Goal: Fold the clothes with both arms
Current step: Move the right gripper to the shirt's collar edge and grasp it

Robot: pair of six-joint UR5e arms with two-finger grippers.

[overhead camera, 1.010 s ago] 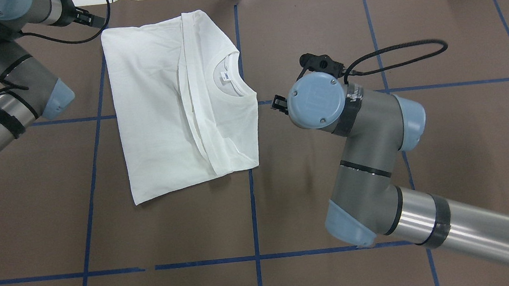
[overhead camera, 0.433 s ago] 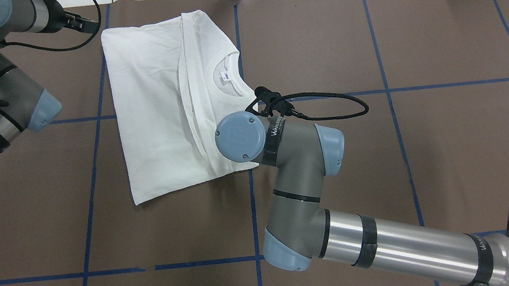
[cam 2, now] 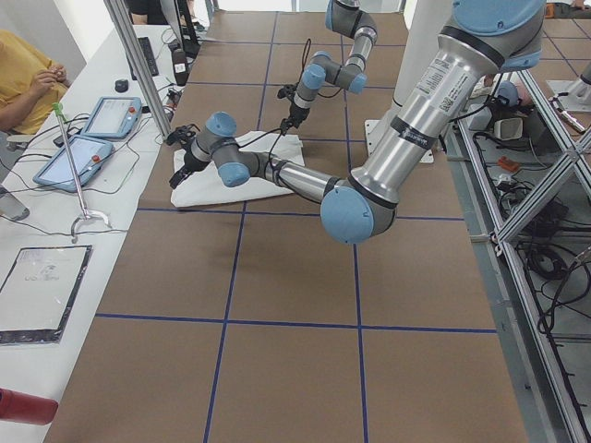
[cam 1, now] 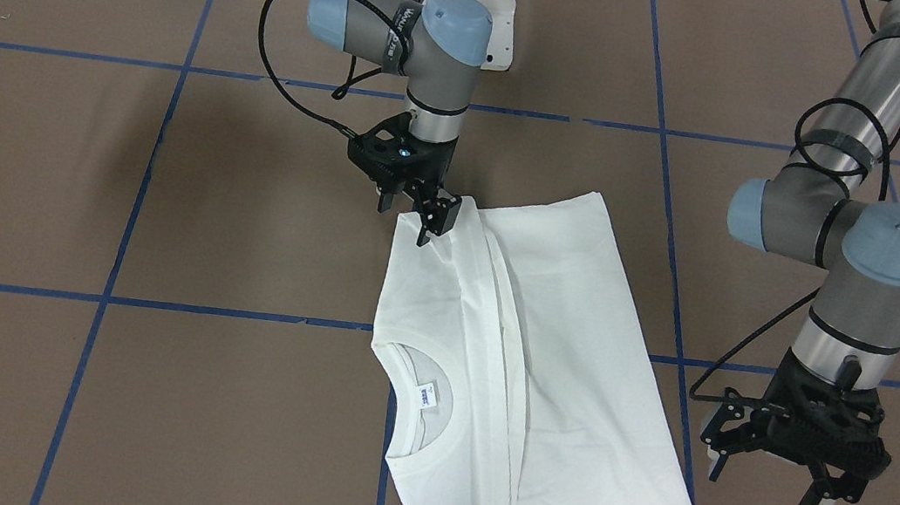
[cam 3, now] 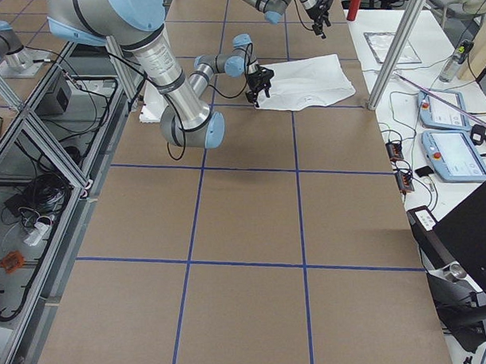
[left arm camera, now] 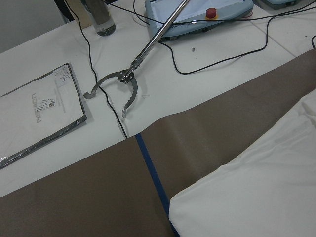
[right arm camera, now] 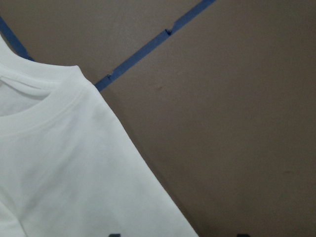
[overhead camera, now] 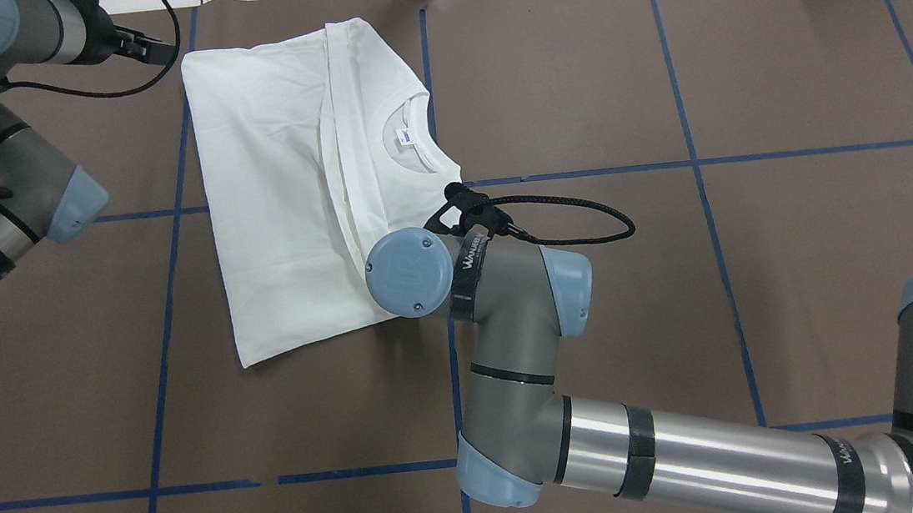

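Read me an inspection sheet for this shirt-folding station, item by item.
Surface: brown table cover with a blue tape grid, lying flat.
Job's things: white T-shirt, partly folded, collar and neck label facing up.
Clutter: nothing seen on the cover.
Grippers: right gripper at the shirt's robot-side corner, jaws open; left gripper beside the shirt, jaws open, empty.
Cables: black cable loops off the right wrist.
Surroundings: side bench with teach pendants and a grabber tool; a seated person.
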